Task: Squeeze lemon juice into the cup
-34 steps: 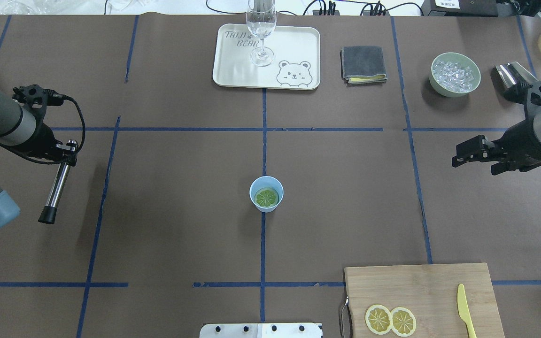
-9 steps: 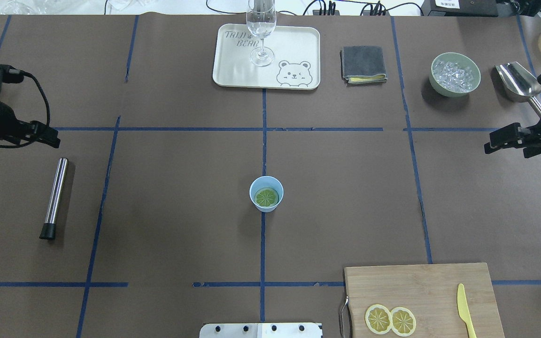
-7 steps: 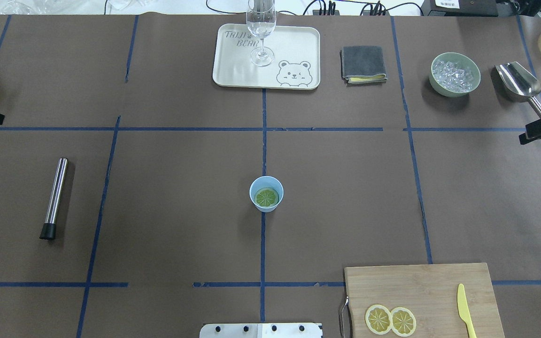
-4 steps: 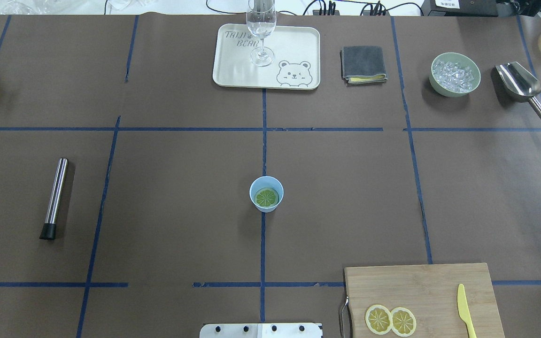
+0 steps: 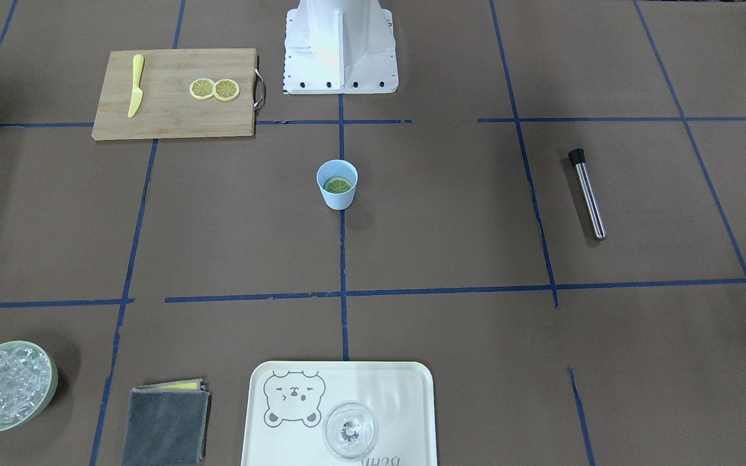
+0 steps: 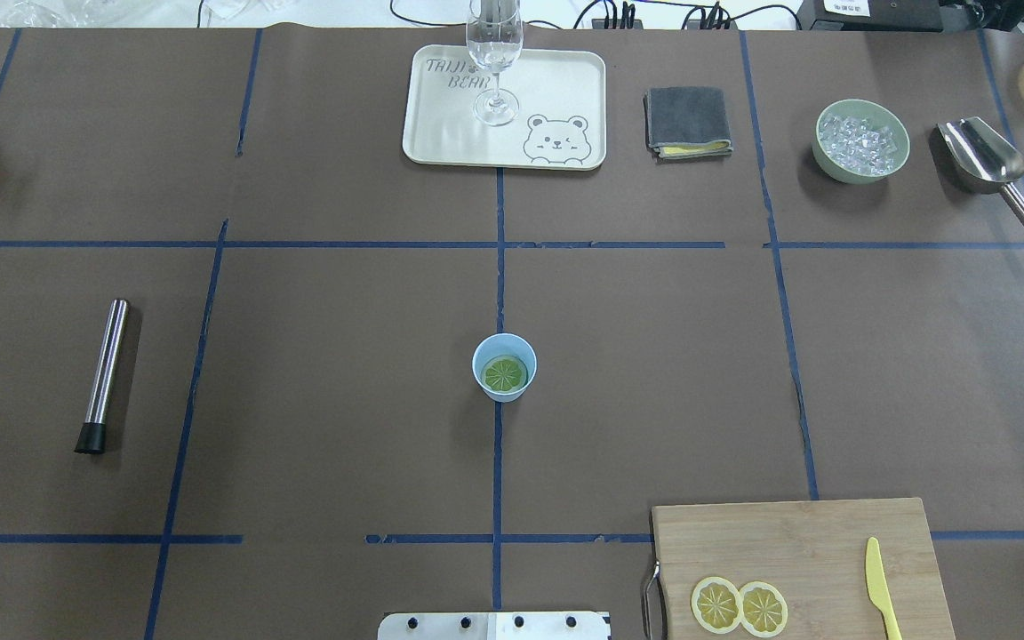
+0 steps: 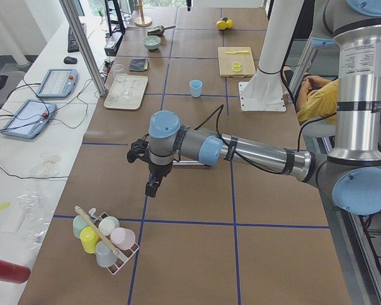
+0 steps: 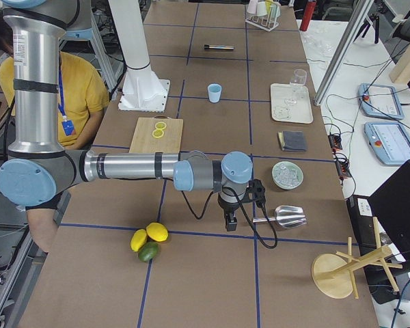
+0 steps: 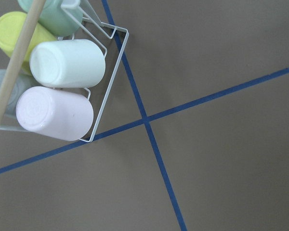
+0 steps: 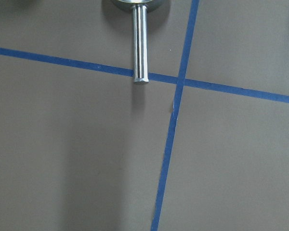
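Observation:
The pale blue cup (image 6: 482,357) stands at the table's centre with one lemon slice (image 6: 505,374) lying flat inside it; both also show in the front-facing view, cup (image 5: 337,199) and slice (image 5: 338,184). Two more slices (image 6: 716,604) (image 6: 763,608) lie on the cutting board. My left gripper (image 7: 151,189) shows only in the exterior left view, over bare table far from the cup; I cannot tell if it is open. My right gripper (image 8: 229,223) shows in the exterior right view, by the scoop's handle; its state is also unclear.
A steel muddler (image 6: 104,373) lies at the left. The cutting board (image 6: 796,542) carries a yellow knife (image 6: 878,587). At the back are a tray (image 6: 556,89) with a glass (image 6: 495,44), a grey cloth (image 6: 688,121), an ice bowl (image 6: 861,140) and a scoop (image 6: 983,158). A cup rack (image 7: 105,241) stands near my left gripper.
My left gripper let go of the muddler, which now lies on the table. Both arms drew back sideways out of the overhead view. The cup and slice have not moved.

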{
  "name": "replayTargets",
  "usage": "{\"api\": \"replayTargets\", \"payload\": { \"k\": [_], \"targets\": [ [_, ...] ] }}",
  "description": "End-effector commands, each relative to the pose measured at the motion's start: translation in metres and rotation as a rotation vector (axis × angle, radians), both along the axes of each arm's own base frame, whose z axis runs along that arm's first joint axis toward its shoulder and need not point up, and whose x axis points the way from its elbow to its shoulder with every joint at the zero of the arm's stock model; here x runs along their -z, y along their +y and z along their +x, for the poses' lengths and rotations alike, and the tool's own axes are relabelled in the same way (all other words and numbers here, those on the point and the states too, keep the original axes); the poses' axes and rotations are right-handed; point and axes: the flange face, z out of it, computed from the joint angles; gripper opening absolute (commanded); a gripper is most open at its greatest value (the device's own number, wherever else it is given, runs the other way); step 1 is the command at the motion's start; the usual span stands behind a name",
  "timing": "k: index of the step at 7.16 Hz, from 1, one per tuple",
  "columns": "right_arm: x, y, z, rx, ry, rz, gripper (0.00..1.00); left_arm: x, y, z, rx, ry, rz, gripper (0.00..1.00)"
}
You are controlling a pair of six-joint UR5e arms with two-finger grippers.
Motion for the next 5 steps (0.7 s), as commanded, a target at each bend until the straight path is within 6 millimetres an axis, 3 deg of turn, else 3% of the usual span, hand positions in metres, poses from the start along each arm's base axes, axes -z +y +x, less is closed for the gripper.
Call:
{"api": "replayTargets", "payload": {
  "k": [1, 5],
  "targets": [
    [-0.0071, 0.0023, 0.0007, 0.001, -0.002, -0.010, 1.00, -0.0068, 0.0075, 0.0007, 0.009, 0.028, -0.031, 1.00],
    [-0.0032, 0.0003, -0.0002, 0.001, -0.013, -0.009, 1.00, -0.0090, 0.0102, -0.0003, 0.083, 0.033, -0.105, 1.00]
  ]
}}
